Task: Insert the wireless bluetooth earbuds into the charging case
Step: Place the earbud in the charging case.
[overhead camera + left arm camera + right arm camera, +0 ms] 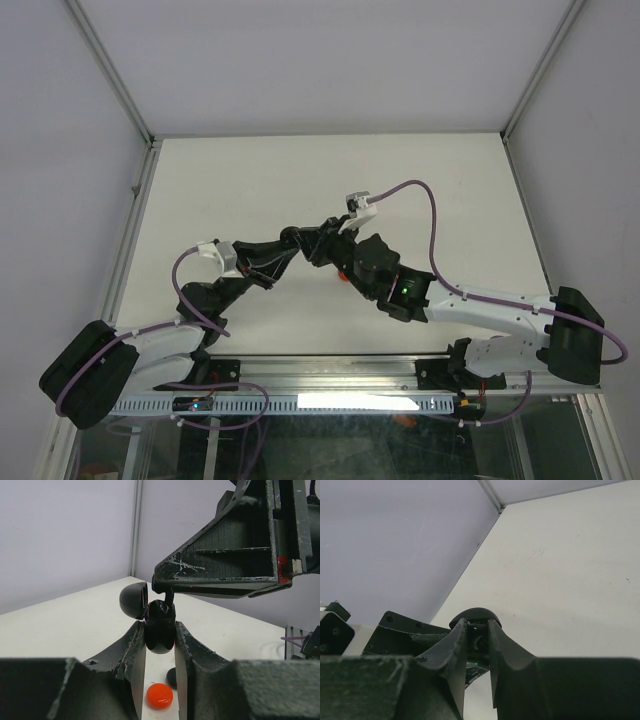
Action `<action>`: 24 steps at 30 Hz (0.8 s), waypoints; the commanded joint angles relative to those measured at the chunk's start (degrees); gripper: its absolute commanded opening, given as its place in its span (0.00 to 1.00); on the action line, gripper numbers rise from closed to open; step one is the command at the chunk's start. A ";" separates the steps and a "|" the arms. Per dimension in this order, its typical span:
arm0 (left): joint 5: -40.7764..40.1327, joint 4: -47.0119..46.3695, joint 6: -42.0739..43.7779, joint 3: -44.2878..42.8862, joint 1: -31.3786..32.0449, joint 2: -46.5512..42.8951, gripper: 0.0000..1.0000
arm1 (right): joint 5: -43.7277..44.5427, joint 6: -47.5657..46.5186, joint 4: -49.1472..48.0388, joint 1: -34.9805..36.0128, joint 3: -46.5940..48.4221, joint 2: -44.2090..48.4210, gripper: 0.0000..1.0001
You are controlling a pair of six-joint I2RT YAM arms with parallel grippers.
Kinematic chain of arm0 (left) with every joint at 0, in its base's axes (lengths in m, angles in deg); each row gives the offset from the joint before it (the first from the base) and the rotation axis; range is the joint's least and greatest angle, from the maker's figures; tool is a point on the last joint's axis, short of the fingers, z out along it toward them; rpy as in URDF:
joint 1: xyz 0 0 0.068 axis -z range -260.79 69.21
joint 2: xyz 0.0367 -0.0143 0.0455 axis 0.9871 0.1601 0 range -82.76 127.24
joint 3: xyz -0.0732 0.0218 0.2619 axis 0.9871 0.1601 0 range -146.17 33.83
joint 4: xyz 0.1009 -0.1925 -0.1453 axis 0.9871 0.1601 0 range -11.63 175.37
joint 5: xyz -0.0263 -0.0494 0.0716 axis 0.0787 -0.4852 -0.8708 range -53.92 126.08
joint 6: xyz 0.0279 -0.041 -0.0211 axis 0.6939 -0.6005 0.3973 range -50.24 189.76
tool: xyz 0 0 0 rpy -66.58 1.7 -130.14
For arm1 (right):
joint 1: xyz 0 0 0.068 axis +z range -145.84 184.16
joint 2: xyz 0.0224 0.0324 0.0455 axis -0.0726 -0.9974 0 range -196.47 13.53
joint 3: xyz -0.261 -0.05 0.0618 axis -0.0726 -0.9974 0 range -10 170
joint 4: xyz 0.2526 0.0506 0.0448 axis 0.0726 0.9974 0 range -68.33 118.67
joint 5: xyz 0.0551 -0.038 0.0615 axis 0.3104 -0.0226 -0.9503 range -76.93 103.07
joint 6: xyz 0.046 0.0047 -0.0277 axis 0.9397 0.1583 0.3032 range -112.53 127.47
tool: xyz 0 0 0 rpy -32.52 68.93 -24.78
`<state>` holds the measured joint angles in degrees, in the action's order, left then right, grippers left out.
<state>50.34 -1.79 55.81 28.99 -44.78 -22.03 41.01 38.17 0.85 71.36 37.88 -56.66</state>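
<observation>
In the left wrist view, my left gripper (160, 630) is shut on the glossy black charging case (160, 639), held up above the table. Its domed lid (134, 601) stands open to the left. My right gripper (163, 586) reaches in from the upper right, shut on a small black earbud (169, 596) whose lower end meets the top of the case. In the right wrist view, that curved earbud (480, 641) sits between my right gripper's (477, 625) fingertips, with the lid (475, 614) just beyond. From above, the left gripper (290, 244) and right gripper (343, 238) meet mid-table.
On the white table under the case lie a round red disc (160, 696) and a round black disc (171, 677). The table (300, 170) is bounded by grey walls and metal corner posts. The right arm's body (235, 555) fills the upper right of the left wrist view.
</observation>
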 commanded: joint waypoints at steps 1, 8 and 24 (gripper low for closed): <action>-2.96 -10.13 0.86 -0.94 -0.57 -1.64 0.00 | 5.04 2.38 1.58 -0.40 -0.30 1.33 0.22; -4.44 -3.02 0.05 -2.54 -0.50 -4.38 0.00 | -3.23 -7.39 -1.16 -0.40 0.12 0.41 0.22; -6.98 2.75 0.00 -2.58 -0.51 -8.69 0.00 | -3.09 -11.51 5.24 -0.36 2.05 0.74 0.22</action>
<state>48.90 4.11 55.61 28.36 -44.78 -28.00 33.65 27.65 2.18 70.84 40.55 -58.00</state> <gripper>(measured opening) 0.256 0.221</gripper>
